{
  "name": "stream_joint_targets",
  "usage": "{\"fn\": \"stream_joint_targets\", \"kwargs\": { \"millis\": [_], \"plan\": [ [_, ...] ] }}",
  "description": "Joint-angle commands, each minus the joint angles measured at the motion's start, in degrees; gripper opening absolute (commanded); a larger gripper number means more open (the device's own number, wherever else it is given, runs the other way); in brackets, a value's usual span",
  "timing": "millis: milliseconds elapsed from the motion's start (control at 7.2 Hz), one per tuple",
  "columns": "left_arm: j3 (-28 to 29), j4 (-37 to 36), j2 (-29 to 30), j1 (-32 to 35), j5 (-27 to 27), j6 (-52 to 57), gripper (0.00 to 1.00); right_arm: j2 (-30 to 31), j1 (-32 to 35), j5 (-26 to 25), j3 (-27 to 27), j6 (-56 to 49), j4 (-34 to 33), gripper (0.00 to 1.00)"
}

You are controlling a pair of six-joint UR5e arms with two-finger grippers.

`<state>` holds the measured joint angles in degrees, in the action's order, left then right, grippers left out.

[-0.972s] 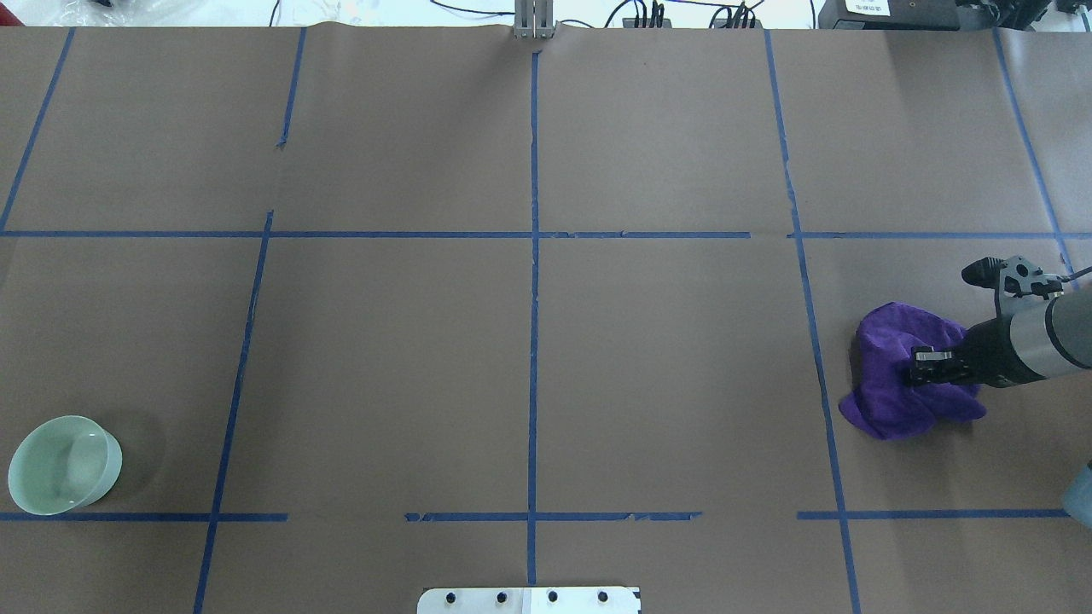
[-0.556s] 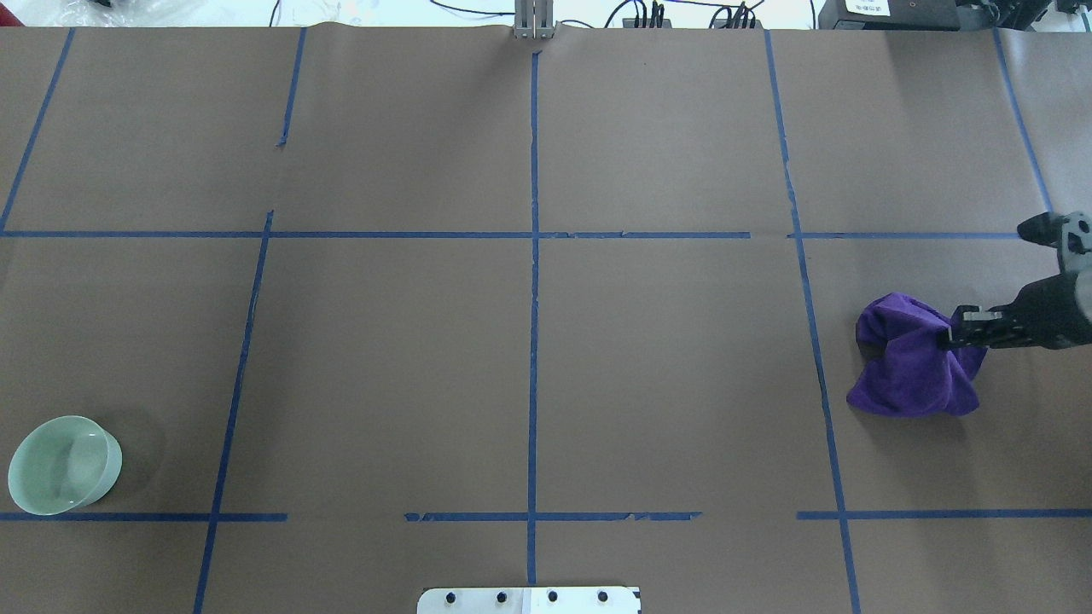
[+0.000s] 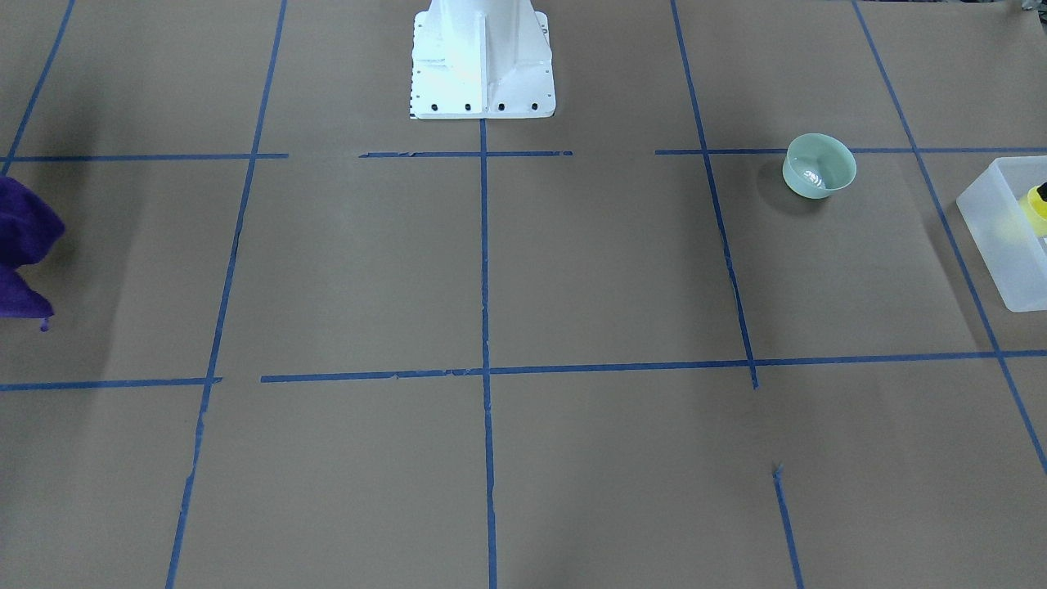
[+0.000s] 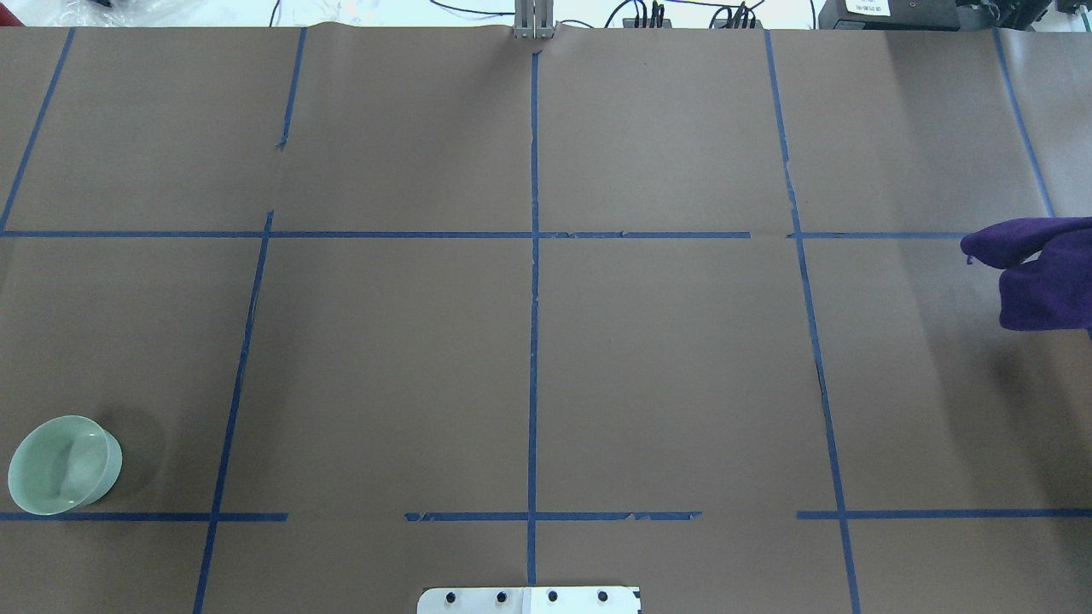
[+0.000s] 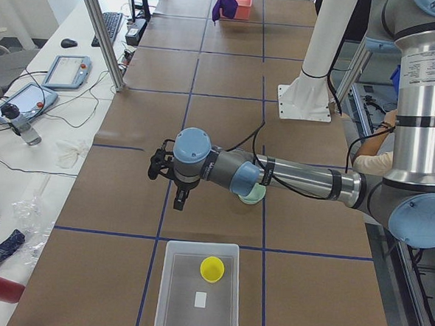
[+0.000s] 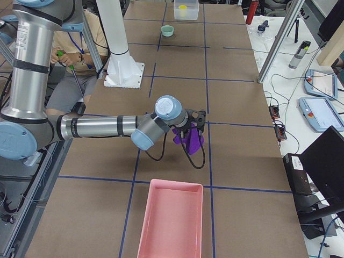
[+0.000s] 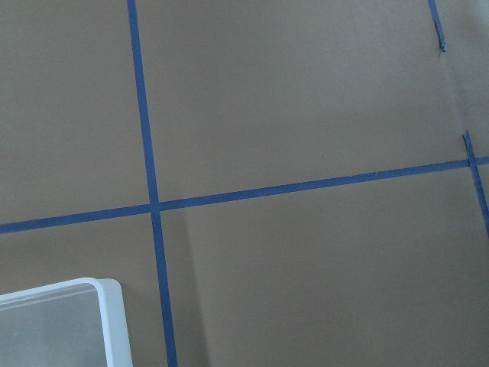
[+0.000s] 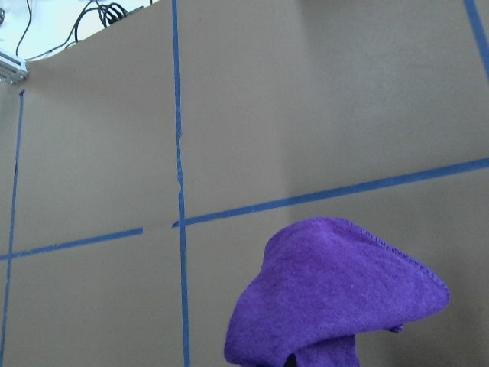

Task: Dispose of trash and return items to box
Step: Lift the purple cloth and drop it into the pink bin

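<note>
Cloth, a bright purple wrinkled rag point(image 4: 1045, 273), hangs at the right gripper point(image 6: 198, 121) above the table's point(image 4: 665, 358) right end; its fingers are closed on the cloth, but the left gripper's point(image 5: 180, 198) finger state cannot be told. The small pale mint-green round bowl point(image 4: 64, 465) sits near the left end; the small yellow tapered cup point(image 5: 212, 268) stands inside the frosted rectangular plastic bin point(image 5: 186, 309) there

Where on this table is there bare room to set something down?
The middle is bare: all taped squares between the bowl at the robot's left and the purple cloth hanging at its right. Crowded only at the ends: box with cup beyond the bowl, pink tray beyond the cloth.
</note>
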<state>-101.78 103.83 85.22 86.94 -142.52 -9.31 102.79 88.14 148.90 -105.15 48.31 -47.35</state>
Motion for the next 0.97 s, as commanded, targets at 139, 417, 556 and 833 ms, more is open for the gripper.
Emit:
{"fn": "stream_joint_targets", "kwargs": {
  "millis": [139, 417, 556, 833],
  "plan": [
    [0.09, 0.40, 0.04, -1.68, -1.61, -1.23, 1.00, 2.07, 16.32, -0.09, 0.12, -35.56, -23.10, 0.00],
    [0.09, 2.33, -0.05, -2.30, -2.06, -2.81, 1.00, -6.41, 23.45, -8.14, 0.64, -62.87, -48.43, 0.00],
    [0.18, 2.34, -0.14, -3.00, -2.06, -2.82, 1.00, -10.11, 24.44, -11.93, 4.56, -69.42, -51.06, 0.00],
    [0.18, 2.34, -0.14, -4.85, -2.06, -3.60, 1.00, -10.24, 24.36, -12.32, 13.19, -75.62, -50.74, 0.00]
  ]
}}
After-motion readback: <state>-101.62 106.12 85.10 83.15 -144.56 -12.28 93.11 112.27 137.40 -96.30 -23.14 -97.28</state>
